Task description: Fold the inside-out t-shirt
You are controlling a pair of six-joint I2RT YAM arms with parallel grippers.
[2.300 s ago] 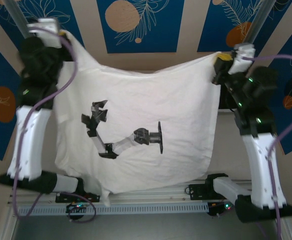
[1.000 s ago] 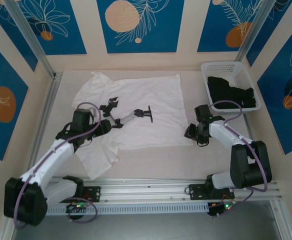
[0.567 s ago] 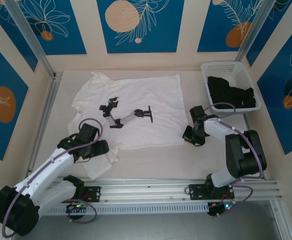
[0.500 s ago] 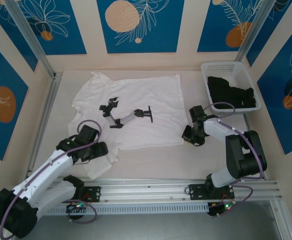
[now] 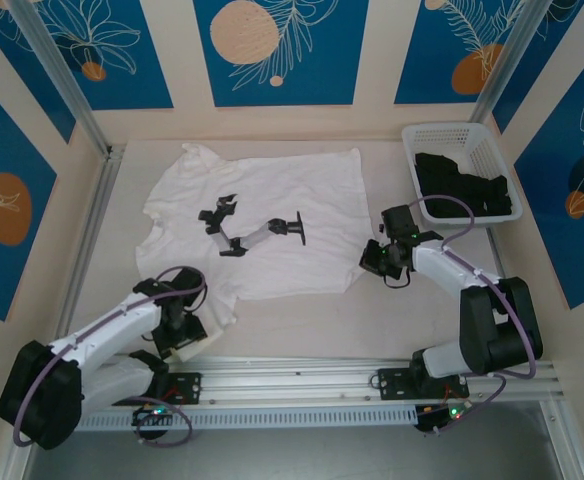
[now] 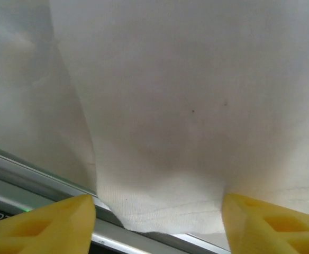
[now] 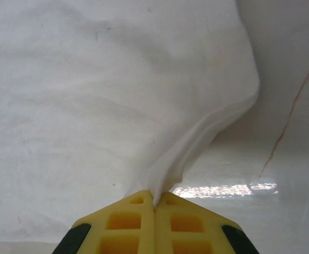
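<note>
Top external: seeing the inside-out t-shirt [image 5: 272,215] spread flat on the table [image 5: 302,320], left of the white basket [image 5: 462,133] holding a black garment [image 5: 462,185]. Pinching the shirt's near corner on the basket side with the right gripper [image 5: 372,263], fingers [image 7: 133,222] pressed together on a raised fold. Straddling a sleeve hem on the side farthest from the basket with the left gripper [image 5: 184,338], fingers [image 6: 43,222] spread.
</note>
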